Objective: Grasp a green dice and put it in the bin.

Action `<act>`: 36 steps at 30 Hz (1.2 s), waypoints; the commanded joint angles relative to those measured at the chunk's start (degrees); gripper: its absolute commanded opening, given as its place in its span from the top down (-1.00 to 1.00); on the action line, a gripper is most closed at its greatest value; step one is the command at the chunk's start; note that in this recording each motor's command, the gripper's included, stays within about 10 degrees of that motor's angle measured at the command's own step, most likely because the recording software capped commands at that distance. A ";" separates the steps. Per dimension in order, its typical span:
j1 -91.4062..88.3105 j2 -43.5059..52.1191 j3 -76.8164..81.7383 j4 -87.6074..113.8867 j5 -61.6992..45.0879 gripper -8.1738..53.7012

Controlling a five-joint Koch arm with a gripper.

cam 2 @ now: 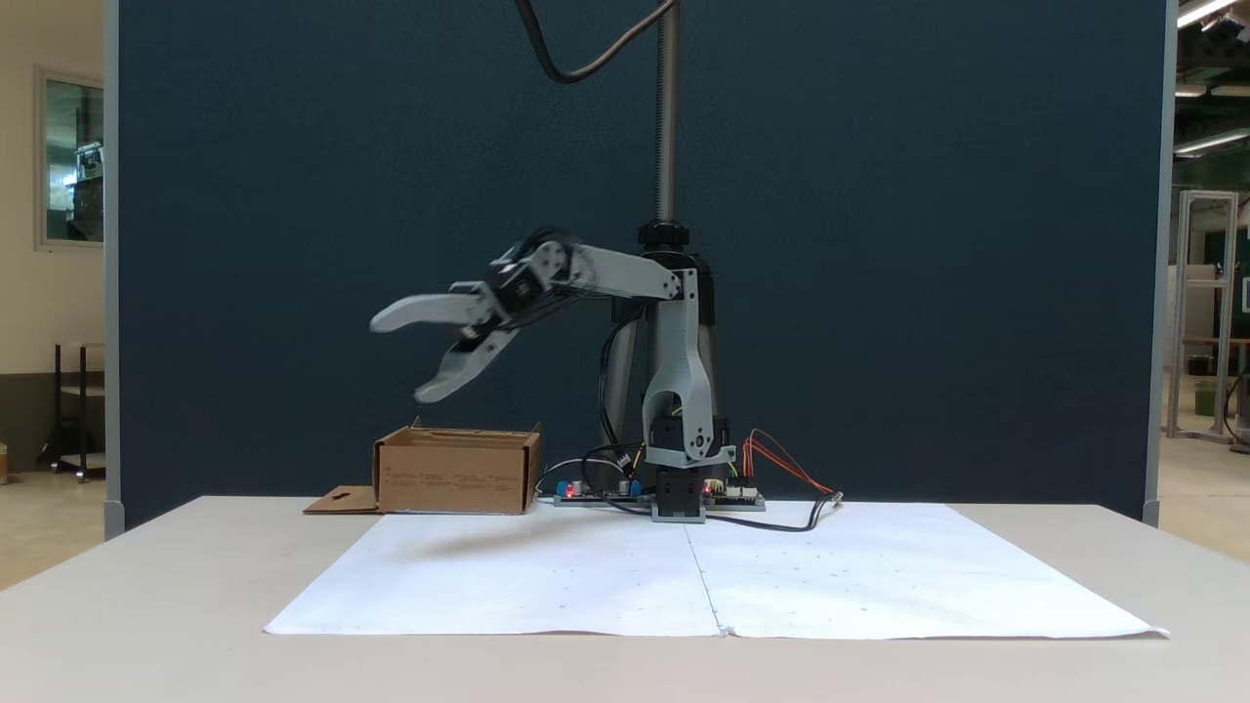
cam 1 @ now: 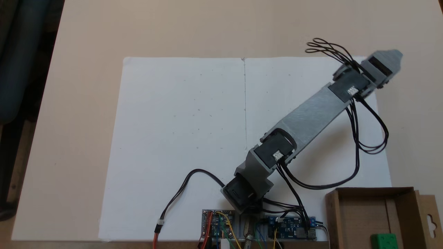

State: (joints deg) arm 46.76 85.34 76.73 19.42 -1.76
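Note:
The green dice (cam 1: 383,240) lies inside the bin (cam 1: 372,190), a brown cardboard box at the bottom right corner of a fixed view. In another fixed view the bin (cam 2: 454,478) stands left of the arm's base, and its walls hide the dice. My gripper (cam 2: 395,359) hangs high in the air, above the box in that view, blurred, open, with nothing between its jaws. From above, the gripper (cam 1: 397,57) sits over the far right corner of the paper, well away from the bin.
Two white paper sheets (cam 1: 183,138) cover the table's middle. Circuit boards (cam 1: 218,223) and loose black cables (cam 1: 367,138) lie around the arm's base (cam 2: 679,493). The box's flap (cam 1: 431,218) with a hanger cutout sticks out sideways. A dark blue partition (cam 2: 879,244) stands behind the table.

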 commanded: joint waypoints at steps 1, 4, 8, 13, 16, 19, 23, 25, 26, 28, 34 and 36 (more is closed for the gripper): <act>-4.92 4.31 -0.18 -2.90 3.16 -0.68; -12.74 8.00 2.64 -2.99 3.16 -0.68; -21.71 15.21 10.81 -2.99 3.16 -0.68; -32.26 25.93 23.38 -2.99 2.99 -0.69; -36.12 30.85 28.48 -3.16 2.90 -0.71; -39.20 35.77 33.40 -6.50 2.81 -0.73; -41.40 40.96 40.96 -15.10 1.41 -0.73; -41.75 43.07 44.21 -18.96 1.32 -0.73; -41.92 43.77 45.62 -20.99 1.32 -0.73; -42.36 45.53 48.34 -24.85 1.32 -0.73; -43.86 49.57 60.73 -35.75 -0.53 -0.71; -43.86 49.66 66.45 -39.44 -1.76 -0.70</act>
State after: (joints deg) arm 2.64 129.29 143.44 -12.30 -1.85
